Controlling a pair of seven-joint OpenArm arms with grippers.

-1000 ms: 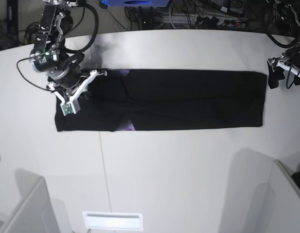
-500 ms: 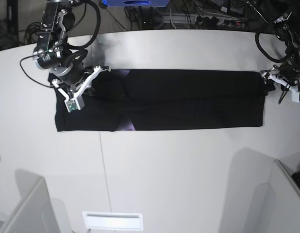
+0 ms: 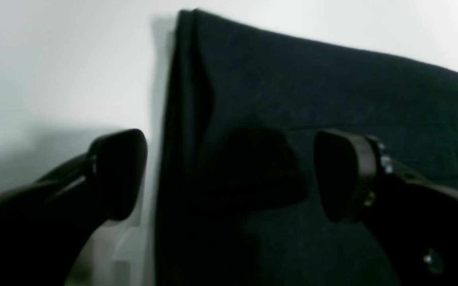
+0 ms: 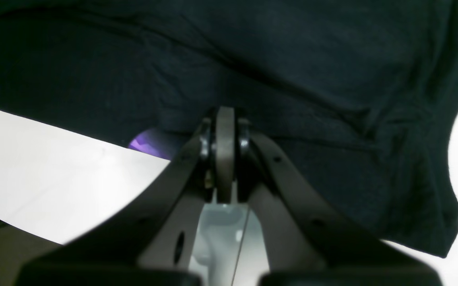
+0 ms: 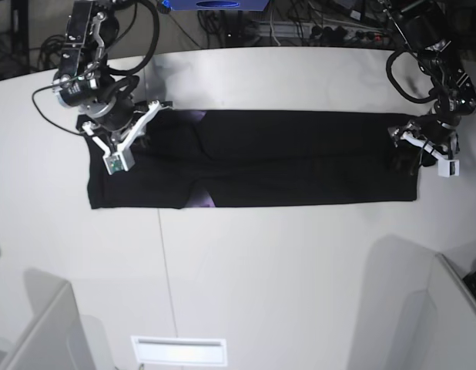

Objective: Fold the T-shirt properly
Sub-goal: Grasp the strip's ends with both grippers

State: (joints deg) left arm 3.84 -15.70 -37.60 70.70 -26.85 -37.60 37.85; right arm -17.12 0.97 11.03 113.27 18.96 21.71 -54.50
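The T-shirt [image 5: 300, 158], a long black matte band, is straddled at its blurred end by the wide-open left gripper [image 3: 229, 174], while the right gripper [image 4: 225, 131] is pressed closed, empty.

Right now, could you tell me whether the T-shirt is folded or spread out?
Folded. The T-shirt lies as a long narrow band on the table, with doubled layers along its end edge in the left wrist view.
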